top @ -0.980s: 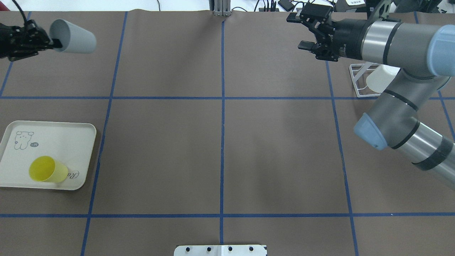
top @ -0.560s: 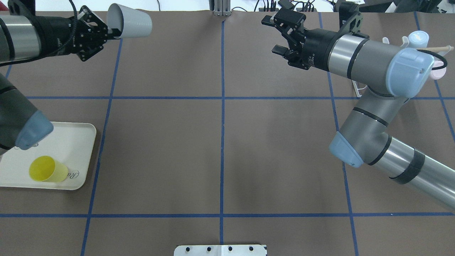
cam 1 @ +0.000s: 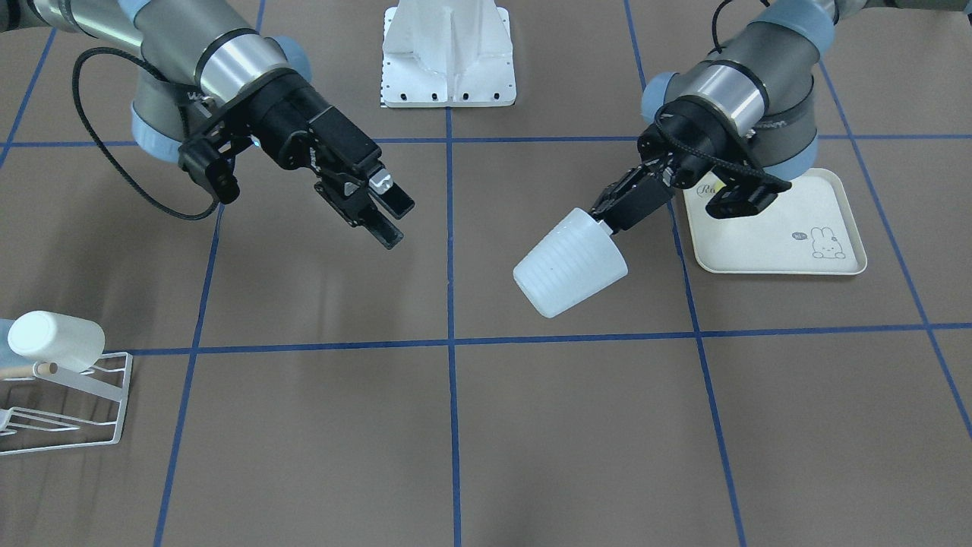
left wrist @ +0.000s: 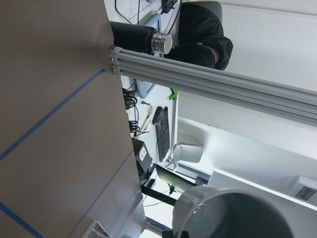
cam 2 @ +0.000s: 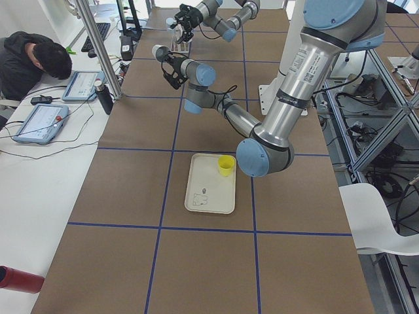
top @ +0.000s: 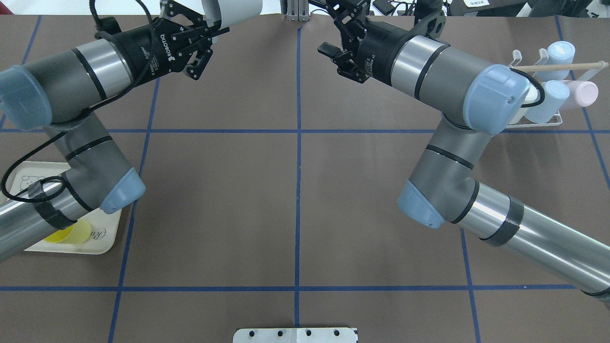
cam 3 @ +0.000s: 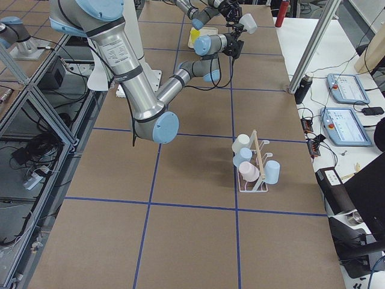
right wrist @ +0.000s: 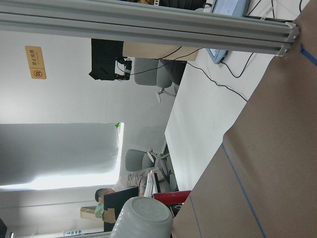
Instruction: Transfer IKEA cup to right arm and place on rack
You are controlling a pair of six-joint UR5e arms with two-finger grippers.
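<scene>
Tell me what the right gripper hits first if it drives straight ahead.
Most likely the white cup in the left gripper; the right gripper aims roughly at its base. Depth is unclear, so it might pass beside.

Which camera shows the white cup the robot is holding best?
The front-facing camera: the whole white cup shows there, tilted, held at its rim by the left gripper. The overhead view cuts it off at the top edge, the wrist cameras catch only its rim or bottom, and the side views make it tiny.
</scene>
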